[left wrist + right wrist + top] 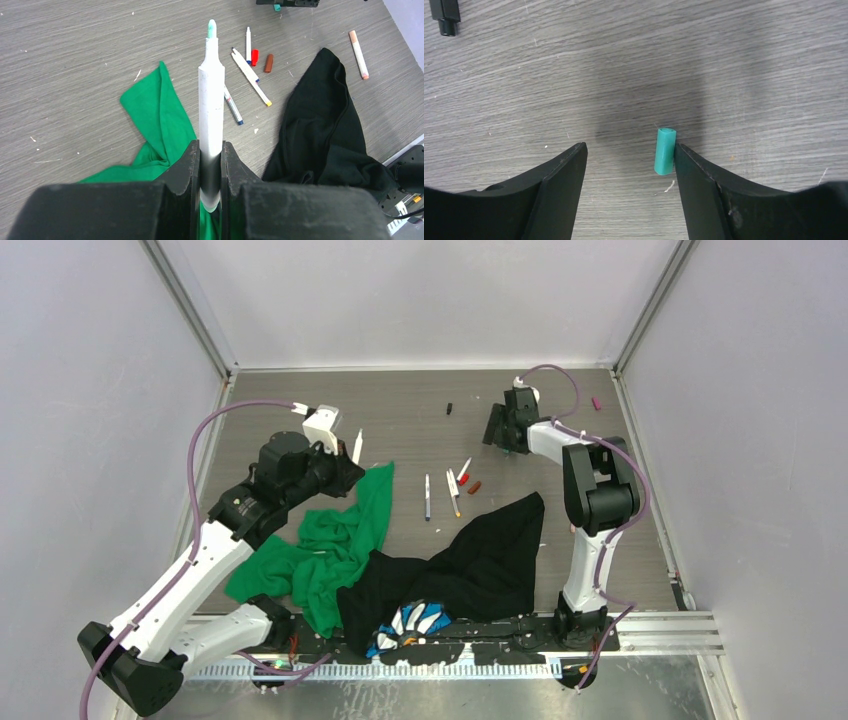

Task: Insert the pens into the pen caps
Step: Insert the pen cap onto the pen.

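1. Grey wood-grain table (400, 420) inside a white-walled enclosure; loose pens (251, 77) are seen ahead of the left gripper (210, 150).
2. Risk: the teal cap (664, 151) sits off-centre between the wide-apart jaws of the right gripper (629, 152), just beside one finger, so it could be knocked or rolled away on closing.
3. Risk: the teal-tipped pen (211, 95) is clamped only at its rear end by the left gripper, so it could be pivoted during insertion.
4. Pose: the right gripper is lowered to the table; the left gripper is raised, with the pen projecting forward.
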